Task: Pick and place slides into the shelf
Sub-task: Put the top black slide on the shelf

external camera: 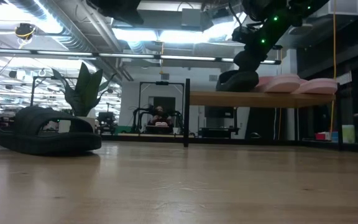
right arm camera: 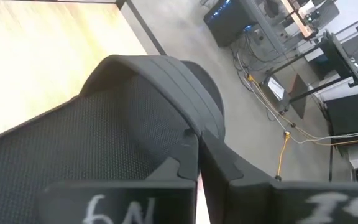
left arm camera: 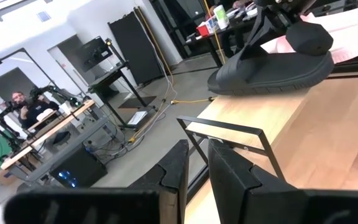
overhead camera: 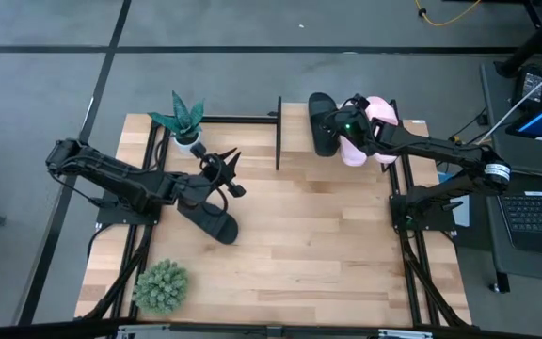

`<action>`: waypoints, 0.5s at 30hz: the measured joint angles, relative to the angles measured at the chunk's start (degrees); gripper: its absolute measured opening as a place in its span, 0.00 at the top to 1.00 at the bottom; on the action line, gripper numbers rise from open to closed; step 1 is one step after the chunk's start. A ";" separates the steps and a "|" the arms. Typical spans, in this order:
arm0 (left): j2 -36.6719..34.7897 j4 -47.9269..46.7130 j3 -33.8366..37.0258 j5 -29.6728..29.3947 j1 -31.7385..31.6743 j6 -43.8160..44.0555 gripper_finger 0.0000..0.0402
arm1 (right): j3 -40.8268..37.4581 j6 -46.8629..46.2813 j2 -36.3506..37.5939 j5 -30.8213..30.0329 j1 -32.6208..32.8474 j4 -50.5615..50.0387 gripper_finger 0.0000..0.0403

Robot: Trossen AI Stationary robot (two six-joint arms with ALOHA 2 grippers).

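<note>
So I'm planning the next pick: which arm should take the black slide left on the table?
Left: its gripper hovers beside that black foam slide; the right gripper is at the shelf.

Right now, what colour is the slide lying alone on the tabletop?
Black; the slide shows best in the low view.

Open light-wood tabletop [overhead camera: 327, 235] lies clear between the arms. Obstructions: black foam slide [overhead camera: 210, 222] left of centre, spiky potted plant [overhead camera: 184, 121], round green shrub [overhead camera: 162, 285], thin black metal shelf post [overhead camera: 278, 132]
</note>
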State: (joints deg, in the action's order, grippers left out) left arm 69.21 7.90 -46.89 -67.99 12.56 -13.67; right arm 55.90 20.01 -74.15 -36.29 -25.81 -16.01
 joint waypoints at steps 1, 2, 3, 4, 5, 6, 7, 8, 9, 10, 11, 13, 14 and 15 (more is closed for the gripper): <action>0.00 0.00 0.00 0.00 -0.24 0.05 0.87 | 0.00 0.21 0.00 0.10 -0.22 -0.02 0.99; 0.00 0.00 0.00 0.00 -0.44 0.09 0.87 | 0.00 0.32 0.00 0.11 -0.29 -0.02 0.99; 0.00 0.00 0.00 0.00 -0.68 0.09 0.87 | 0.00 0.70 0.00 0.11 -0.30 0.00 0.99; 0.00 -0.01 0.00 0.02 -0.87 0.09 0.87 | 0.00 1.02 0.00 0.11 -0.30 -0.01 0.99; 0.00 -0.04 0.00 0.04 -1.06 0.11 0.87 | 0.00 1.18 0.00 0.09 -0.30 -0.02 0.99; 0.00 -0.08 0.00 0.04 -1.25 0.11 0.87 | 0.00 1.29 0.00 0.10 -0.28 -0.02 0.99; 0.00 -0.15 0.00 0.05 -1.44 0.12 0.87 | 0.00 1.33 0.00 0.11 -0.28 -0.05 0.99; 0.00 -0.21 0.00 0.07 -1.60 0.13 0.87 | 0.00 1.33 0.00 0.11 -0.28 -0.18 0.99; 0.00 -0.22 0.00 0.09 -1.74 0.13 0.87 | 0.00 1.35 0.00 0.09 -0.30 -0.33 0.99; 0.00 -0.22 0.00 0.09 -1.86 0.16 0.87 | 0.00 1.39 0.00 0.09 -0.29 -0.46 0.99; 0.00 -0.22 0.00 0.11 -1.97 0.18 0.87 | 0.00 1.38 0.00 0.09 -0.28 -0.69 0.99; 0.00 -0.22 0.00 0.15 -2.12 0.18 0.87 | 0.00 1.31 0.01 0.47 -0.27 -1.27 0.99; 0.00 -0.22 0.00 0.15 -2.12 0.21 0.87 | 0.00 1.25 0.02 0.96 -0.28 -1.63 0.99; 0.00 -0.24 0.00 0.15 -2.12 0.22 0.87 | 0.00 1.12 0.00 1.55 -0.28 -1.82 0.99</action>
State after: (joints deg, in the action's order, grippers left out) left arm 69.21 7.66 -46.89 -67.83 10.44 -13.45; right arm 55.90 21.13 -74.15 -34.75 -26.09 -17.83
